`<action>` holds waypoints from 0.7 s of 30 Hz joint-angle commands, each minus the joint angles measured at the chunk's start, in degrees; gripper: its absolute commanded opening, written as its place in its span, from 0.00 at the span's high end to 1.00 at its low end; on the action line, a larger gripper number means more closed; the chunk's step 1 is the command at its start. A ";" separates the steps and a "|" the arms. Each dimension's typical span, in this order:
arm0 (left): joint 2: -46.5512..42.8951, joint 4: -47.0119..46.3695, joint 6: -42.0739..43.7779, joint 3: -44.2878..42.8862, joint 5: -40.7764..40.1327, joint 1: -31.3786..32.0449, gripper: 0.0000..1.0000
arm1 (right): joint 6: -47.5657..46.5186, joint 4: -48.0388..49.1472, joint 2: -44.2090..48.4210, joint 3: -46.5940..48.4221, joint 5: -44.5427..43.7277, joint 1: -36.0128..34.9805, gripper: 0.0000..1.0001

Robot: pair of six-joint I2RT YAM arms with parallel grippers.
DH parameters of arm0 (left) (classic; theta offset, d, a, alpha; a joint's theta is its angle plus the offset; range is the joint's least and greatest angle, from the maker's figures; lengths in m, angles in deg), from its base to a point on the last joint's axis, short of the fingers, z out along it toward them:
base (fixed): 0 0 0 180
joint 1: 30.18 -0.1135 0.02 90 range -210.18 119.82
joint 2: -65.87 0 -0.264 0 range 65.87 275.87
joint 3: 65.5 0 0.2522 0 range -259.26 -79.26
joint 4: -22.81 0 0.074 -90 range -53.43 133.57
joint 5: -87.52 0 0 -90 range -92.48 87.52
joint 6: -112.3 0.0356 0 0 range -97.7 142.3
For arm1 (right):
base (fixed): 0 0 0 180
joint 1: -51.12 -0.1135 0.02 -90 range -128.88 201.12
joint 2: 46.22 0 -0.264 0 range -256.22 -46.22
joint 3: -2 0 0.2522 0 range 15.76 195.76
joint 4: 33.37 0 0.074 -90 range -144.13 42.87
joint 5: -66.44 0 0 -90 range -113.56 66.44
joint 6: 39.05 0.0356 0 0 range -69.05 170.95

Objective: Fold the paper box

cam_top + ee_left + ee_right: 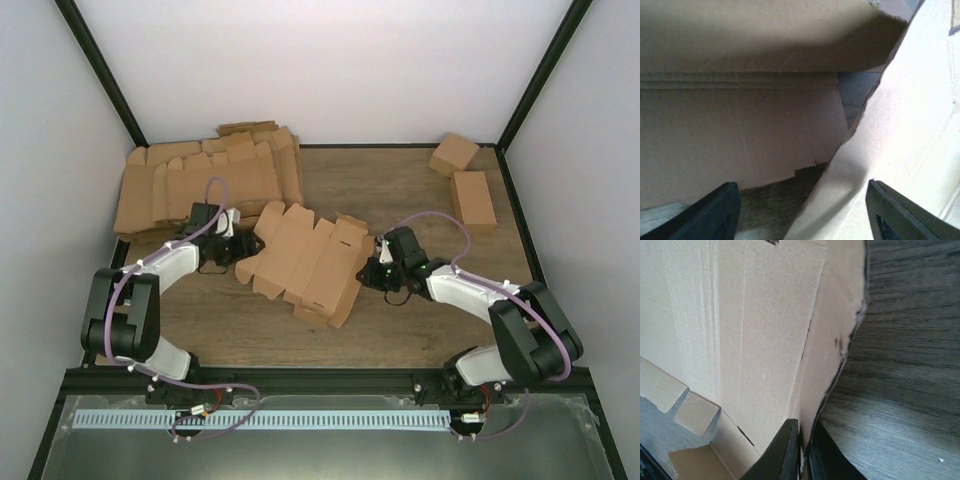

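Near edge: dark rail (300, 380) carrying both arm bases; beyond it a strip of bare wood-grain table (300, 345), open room between the 2 arms.

Left jaws: standing wide apart, closed on nothing; black fingers (715, 215) either side of a pale flap edge at the left end of the paper box.

Right jaws: pinched shut on the thin right-hand edge of the paper box; fingers (785, 450) close together, card between them.

Middle: paper box (310, 262), 1 flat brown die-cut blank, creased into panels, notched flaps along both long sides, lying diagonally on the table; gripped edge rough-cut with dark marks.

Far left: pile of blanks (200, 180), same matt brown card, overlapping, just behind the left arm (165, 265) and close to the side wall.

Far right: small folded box (453, 153) and longer folded box (473, 198), near each other by the corner post, well apart from the blank.

Far centre: bare wood up to the pale back wall.
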 commanded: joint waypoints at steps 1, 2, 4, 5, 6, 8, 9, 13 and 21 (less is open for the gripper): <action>-1.90 -3.30 0.03 1.50 5.99 -0.23 0.37 | -1.65 -1.32 -1.53 2.61 -0.54 -0.05 0.92; -3.08 -3.29 -0.14 1.73 6.64 -0.19 0.41 | -1.65 -1.26 -1.66 2.55 -0.30 -0.05 0.91; -5.83 -2.73 -0.26 1.94 7.96 -0.15 0.48 | -1.63 -1.00 -1.58 2.14 0.16 -0.05 0.88; -7.13 -2.18 -0.21 2.01 8.53 -0.10 0.53 | -1.65 -0.98 -1.45 1.98 0.33 -0.05 0.86; -8.42 -1.49 -0.09 2.09 9.19 -0.10 0.58 | -1.67 -0.93 -1.27 1.78 0.46 -0.05 0.85; -10.48 0.62 1.00 2.02 10.50 -0.01 0.72 | -2.14 -1.38 -0.94 1.58 0.30 -0.05 0.80; -11.22 2.18 1.68 1.70 10.73 0.03 0.79 | -2.74 -1.98 -0.63 1.68 0.09 -0.05 0.77; -13.84 9.88 5.55 -0.67 10.25 0.19 0.96 | -6.60 -6.65 2.41 3.56 -4.56 -0.05 0.68; -16.95 22.45 12.75 -7.86 9.43 0.98 0.96 | -14.56 -11.91 9.57 9.57 -6.28 -0.01 0.47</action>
